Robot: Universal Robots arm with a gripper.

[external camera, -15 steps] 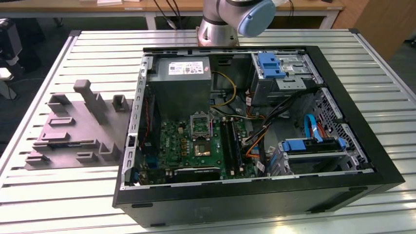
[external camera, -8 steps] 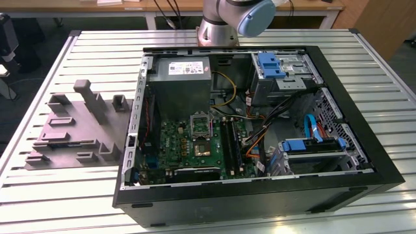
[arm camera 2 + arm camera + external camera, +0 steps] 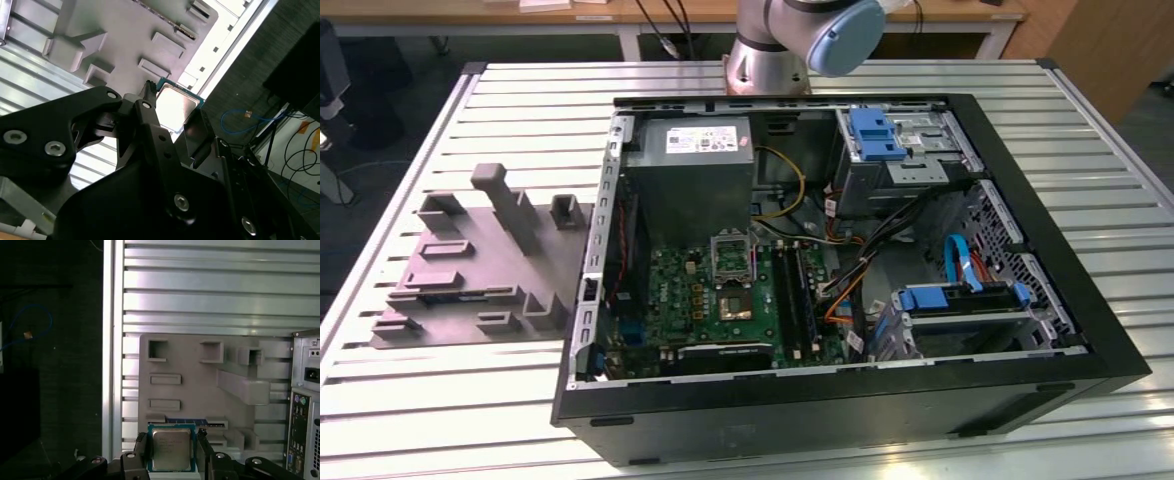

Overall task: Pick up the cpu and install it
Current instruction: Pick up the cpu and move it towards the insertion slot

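pincer (image 3: 172, 446) clamped on the cpu (image 3: 171, 450), one finger (image 3: 141, 446) on each of two opposite edges, silvery top showing in both wrist views | past the fingertips: grey moulded tray (image 3: 200, 385) lying on the slatted metal surface (image 3: 215, 295) | further out, beside the tray: computer case (image 3: 306, 405)

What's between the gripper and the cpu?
Nothing visible. In both wrist views the cpu sits directly between the fingers of the gripper, which is closed on its opposite edges, at the edge of the grey tray.
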